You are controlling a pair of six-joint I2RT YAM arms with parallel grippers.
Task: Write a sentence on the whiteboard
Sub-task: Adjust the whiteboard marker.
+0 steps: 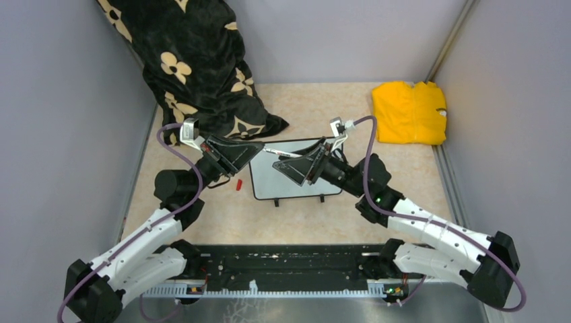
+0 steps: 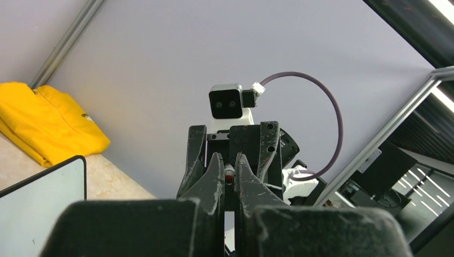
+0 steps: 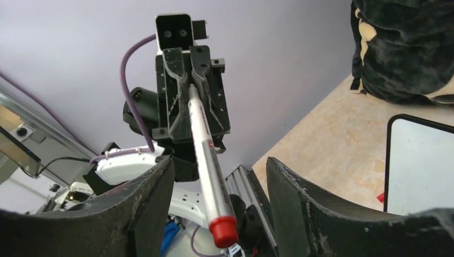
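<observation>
The whiteboard [image 1: 277, 186] lies flat mid-table, and no sentence shows on the parts of it I can see. My left gripper [image 1: 260, 149] is shut on a white marker [image 3: 202, 134] and holds it level above the board. The marker's red end [image 3: 223, 231] points into my right gripper [image 3: 219, 184], which is open. Its fingers [image 3: 302, 198] stand on either side of the barrel without touching it. In the left wrist view the marker's red tip [image 2: 229, 178] sits beyond my left gripper's [image 2: 229, 167] jaws, between the right gripper's open fingers.
A small red cap [image 1: 238, 184] lies on the table just left of the board. A folded yellow cloth [image 1: 409, 111] sits at the back right. A black flowered blanket [image 1: 195, 67] is heaped at the back left. Grey walls close in three sides.
</observation>
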